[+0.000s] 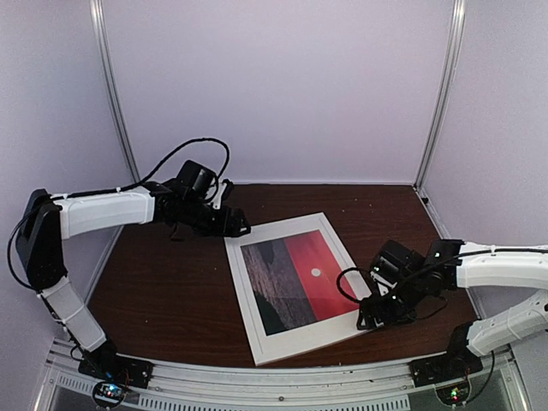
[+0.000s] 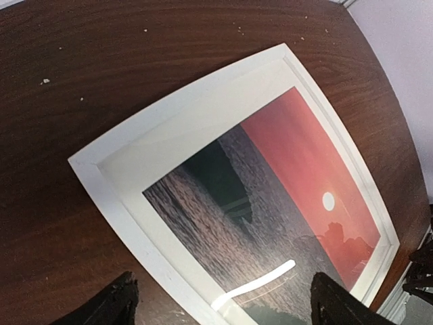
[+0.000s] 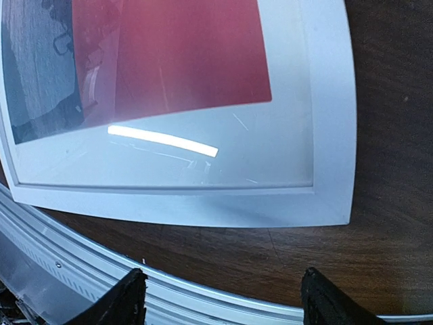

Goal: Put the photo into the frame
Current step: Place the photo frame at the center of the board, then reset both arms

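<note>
Photo (image 1: 287, 278) sits in the frame (image 2: 128, 217), left tool (image 1: 241, 229) and right tool (image 1: 369, 322) both released.

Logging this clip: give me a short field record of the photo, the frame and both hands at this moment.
photo: sunset print, lying flat inside the frame, with a white border around it
frame: white, flat on the table, turned at an angle
left hand: open, empty, by the frame's far left corner
right hand: open, empty, by the frame's near right corner
task state: photo appears to be in the frame
</note>
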